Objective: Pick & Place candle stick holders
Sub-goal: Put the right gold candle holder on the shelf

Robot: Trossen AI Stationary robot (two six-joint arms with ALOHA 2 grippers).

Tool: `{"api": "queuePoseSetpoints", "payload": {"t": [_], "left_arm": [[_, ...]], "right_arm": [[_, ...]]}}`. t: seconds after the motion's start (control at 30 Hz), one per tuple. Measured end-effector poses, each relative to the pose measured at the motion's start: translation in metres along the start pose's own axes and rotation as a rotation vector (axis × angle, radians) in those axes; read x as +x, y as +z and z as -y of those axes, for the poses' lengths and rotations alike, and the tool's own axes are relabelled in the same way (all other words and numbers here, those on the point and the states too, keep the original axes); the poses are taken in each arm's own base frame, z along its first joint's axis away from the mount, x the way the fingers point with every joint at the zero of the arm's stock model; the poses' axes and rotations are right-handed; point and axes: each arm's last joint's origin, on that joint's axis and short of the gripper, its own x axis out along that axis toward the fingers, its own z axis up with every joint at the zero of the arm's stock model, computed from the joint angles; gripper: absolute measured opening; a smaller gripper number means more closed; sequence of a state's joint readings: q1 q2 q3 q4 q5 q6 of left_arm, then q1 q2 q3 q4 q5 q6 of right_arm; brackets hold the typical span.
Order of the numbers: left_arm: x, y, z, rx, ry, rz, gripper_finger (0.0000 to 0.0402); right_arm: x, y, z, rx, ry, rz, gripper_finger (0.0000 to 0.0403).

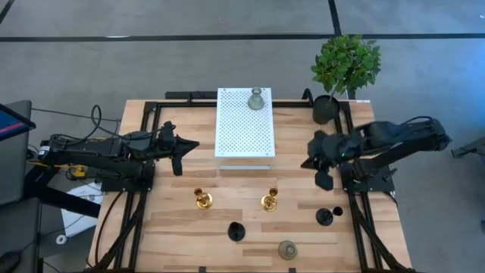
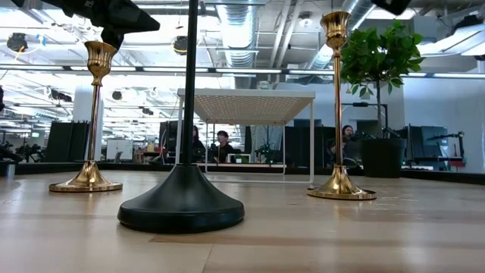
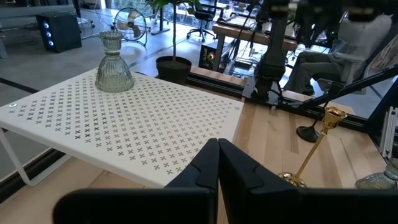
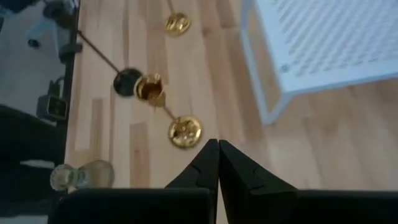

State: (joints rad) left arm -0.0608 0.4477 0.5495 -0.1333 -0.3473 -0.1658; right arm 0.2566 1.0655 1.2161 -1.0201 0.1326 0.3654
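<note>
Candle stick holders: five stood upright at lower centre of the high view; nearest gold holder [image 1: 270, 201] lay lower-left of clenched, empty right gripper [image 1: 324, 180]; left gripper [image 1: 179, 166] likewise clenched

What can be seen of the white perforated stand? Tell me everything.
The white perforated stand is a flat, rectangular shelf that looks like painted metal, its top punched with rows of small cross-shaped holes. It rests level on thin white legs at the table's far middle. One grey-green glass-like candlestick holder stands upright on its far edge. Neither end effector touches it.
</note>
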Motion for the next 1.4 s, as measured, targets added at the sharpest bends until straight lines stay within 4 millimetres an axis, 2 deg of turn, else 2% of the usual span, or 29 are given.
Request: {"api": "queuePoseSetpoints", "payload": {"t": [0.17, 0.33, 0.7, 1.0, 1.23, 1.4], "left_arm": [[0.0, 0.0, 0.0, 0.0, 0.0, 0.0, 0.0005], [0.0, 0.0, 0.0, 0.0, 0.0, 0.0, 0.0005], [0.0, 0.0, 0.0, 0.0, 0.0, 0.0, 0.0006], [0.0, 0.0, 0.0, 0.001, 0.0, -0.001, 0.0006], [0.0, 0.0, 0.0, 0.001, 0.0, -0.001, 0.0006], [0.0, 0.0, 0.0, 0.001, 0.0, -0.001, 0.0006]], "right_arm": [[0.03, -0.015, -0.009, -0.042, 0.02, -0.056, 0.0], [0.045, -0.024, -0.016, -0.07, 0.044, -0.124, 0.0], [0.074, -0.024, -0.025, -0.07, 0.121, -0.253, 0.0], [0.099, -0.026, -0.032, -0.024, 0.087, -0.327, 0.0], [0.105, -0.028, -0.051, -0.174, 0.093, -0.27, 0.0], [0.113, -0.039, -0.06, -0.216, 0.061, -0.193, 0.0]]}}
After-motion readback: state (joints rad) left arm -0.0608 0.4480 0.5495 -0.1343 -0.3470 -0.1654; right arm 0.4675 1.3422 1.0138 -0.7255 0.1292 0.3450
